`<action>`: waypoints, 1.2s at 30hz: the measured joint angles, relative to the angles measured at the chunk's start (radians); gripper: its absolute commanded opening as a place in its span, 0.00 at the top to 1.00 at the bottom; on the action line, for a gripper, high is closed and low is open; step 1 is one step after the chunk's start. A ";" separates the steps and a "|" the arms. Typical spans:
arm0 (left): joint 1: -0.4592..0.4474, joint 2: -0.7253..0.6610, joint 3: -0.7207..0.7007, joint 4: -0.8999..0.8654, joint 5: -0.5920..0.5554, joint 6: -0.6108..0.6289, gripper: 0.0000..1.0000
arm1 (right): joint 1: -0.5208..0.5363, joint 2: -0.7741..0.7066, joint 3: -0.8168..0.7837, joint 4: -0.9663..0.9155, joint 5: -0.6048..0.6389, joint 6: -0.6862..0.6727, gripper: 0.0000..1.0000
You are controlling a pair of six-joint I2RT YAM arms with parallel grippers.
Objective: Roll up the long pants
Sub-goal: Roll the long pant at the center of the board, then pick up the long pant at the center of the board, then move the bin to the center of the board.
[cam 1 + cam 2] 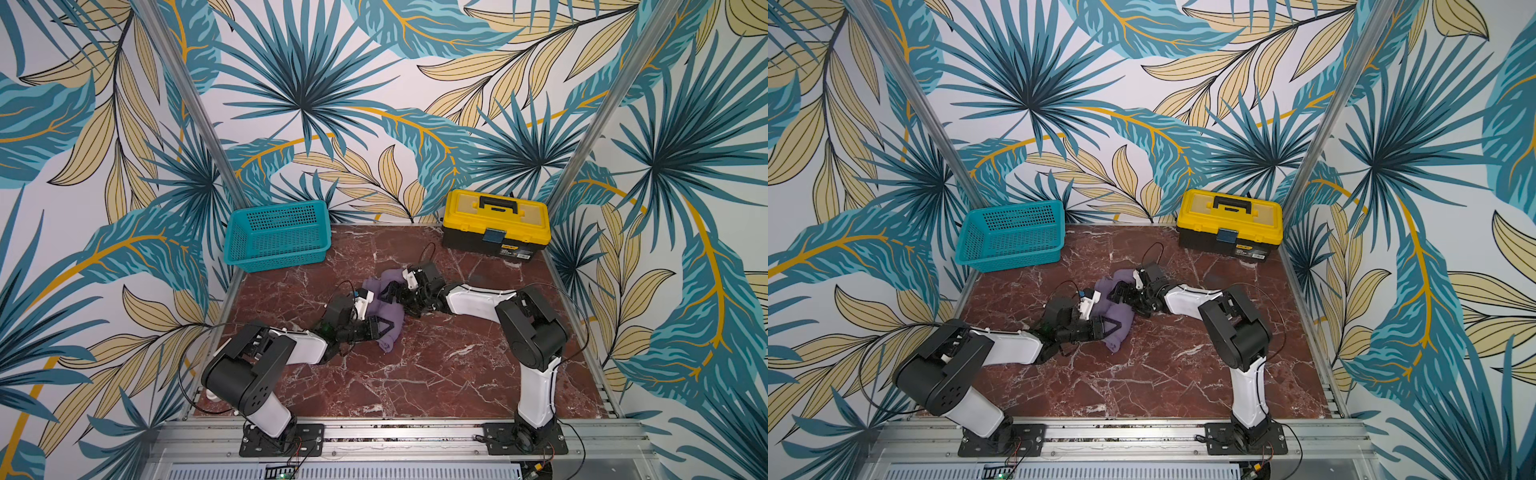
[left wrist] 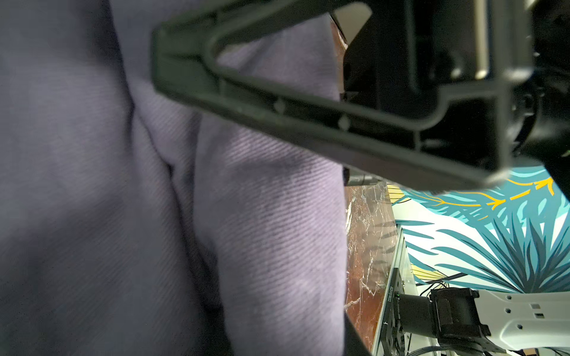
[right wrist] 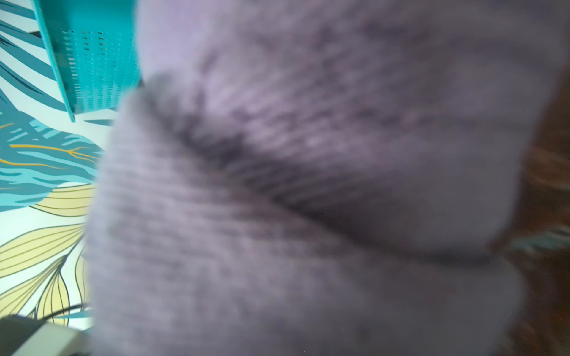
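Observation:
The long pants (image 1: 377, 309) (image 1: 1116, 312) lie as a bunched dusty-purple bundle at the middle of the red marble table (image 1: 415, 374). My left gripper (image 1: 387, 328) (image 1: 1112, 326) reaches in from the near left and is closed on the bundle's near part. In the left wrist view one black finger (image 2: 277, 123) lies across the fabric (image 2: 262, 231); the other finger is hidden. My right gripper (image 1: 388, 291) (image 1: 1119, 291) comes in from the right, jaws wide against the bundle's far part. Blurred fabric (image 3: 308, 185) fills the right wrist view and hides its fingers.
A teal basket (image 1: 276, 235) (image 1: 1011, 232) (image 3: 92, 61) stands at the back left corner. A yellow and black toolbox (image 1: 496, 222) (image 1: 1229, 222) sits at the back right. Patterned walls close in three sides, and both arm bases stand on the front rail.

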State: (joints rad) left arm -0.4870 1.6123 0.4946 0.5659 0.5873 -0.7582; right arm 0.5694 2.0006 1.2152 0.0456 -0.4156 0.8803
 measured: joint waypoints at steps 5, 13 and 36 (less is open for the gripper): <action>-0.014 -0.006 0.020 -0.035 -0.050 0.006 0.68 | 0.028 0.029 0.082 -0.126 0.116 0.014 0.25; -0.059 -0.170 0.039 -0.258 -0.226 0.023 0.00 | 0.029 0.078 0.318 -0.521 0.346 -0.095 0.39; 0.852 -0.208 0.375 -0.882 -0.321 0.158 0.15 | 0.037 0.360 0.837 -0.960 0.837 -0.608 0.36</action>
State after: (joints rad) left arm 0.3649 1.4048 0.8696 -0.3161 0.2661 -0.6006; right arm 0.6060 2.3604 2.0518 -0.9146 0.4213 0.2726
